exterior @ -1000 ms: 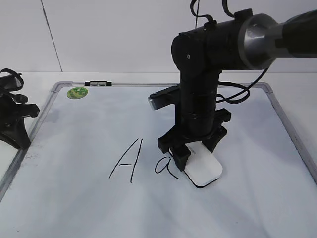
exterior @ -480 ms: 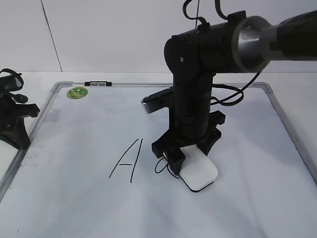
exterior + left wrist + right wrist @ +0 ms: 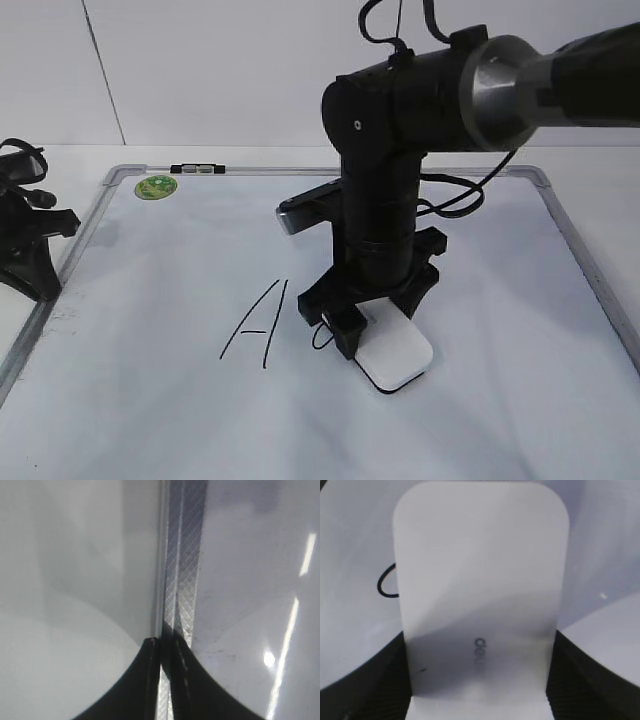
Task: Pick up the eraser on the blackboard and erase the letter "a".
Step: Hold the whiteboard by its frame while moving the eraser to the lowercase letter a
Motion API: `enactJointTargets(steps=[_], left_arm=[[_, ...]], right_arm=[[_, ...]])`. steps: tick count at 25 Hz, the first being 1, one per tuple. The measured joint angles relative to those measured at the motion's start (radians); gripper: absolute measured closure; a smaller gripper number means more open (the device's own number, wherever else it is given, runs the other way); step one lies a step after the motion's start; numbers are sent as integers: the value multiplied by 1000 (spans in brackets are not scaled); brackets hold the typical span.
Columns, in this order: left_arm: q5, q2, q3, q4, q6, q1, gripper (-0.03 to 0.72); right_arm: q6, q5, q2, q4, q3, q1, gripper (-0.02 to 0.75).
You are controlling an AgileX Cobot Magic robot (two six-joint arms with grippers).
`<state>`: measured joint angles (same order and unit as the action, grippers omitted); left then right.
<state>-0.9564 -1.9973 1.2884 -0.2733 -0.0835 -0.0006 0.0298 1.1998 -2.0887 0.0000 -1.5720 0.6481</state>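
From your exterior camera, the right gripper (image 3: 375,322) stands straight down over the blackboard (image 3: 150,400), its jaws clamped on the eraser (image 3: 395,357), which lies flat on the board. The eraser sits over most of the letter "a" (image 3: 320,336); only a thin left curve of it shows beside the near finger. The capital "A" (image 3: 255,323) is just left of it, uncovered. The green sticker (image 3: 156,186) sits in the far left corner, and the left gripper (image 3: 30,250) rests off the board's left edge.

In your left wrist view, the left gripper (image 3: 165,680) hangs over the board's metal frame (image 3: 182,570); its dark fingers appear pressed together, though the picture is dim.

In your right wrist view, the eraser (image 3: 480,590) fills the frame between the fingers (image 3: 375,680), and a small black arc of the "a" (image 3: 385,584) shows at its left side.
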Motion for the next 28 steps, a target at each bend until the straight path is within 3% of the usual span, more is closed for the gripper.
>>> enactJointTargets(steps=[6, 28], left_arm=[[0, 0, 0, 0, 0, 0, 659], [2, 0, 0, 0, 0, 0, 660]], right_arm=[[0, 0, 0, 0, 0, 41, 173], [-4, 0, 0, 25, 0, 54, 173]])
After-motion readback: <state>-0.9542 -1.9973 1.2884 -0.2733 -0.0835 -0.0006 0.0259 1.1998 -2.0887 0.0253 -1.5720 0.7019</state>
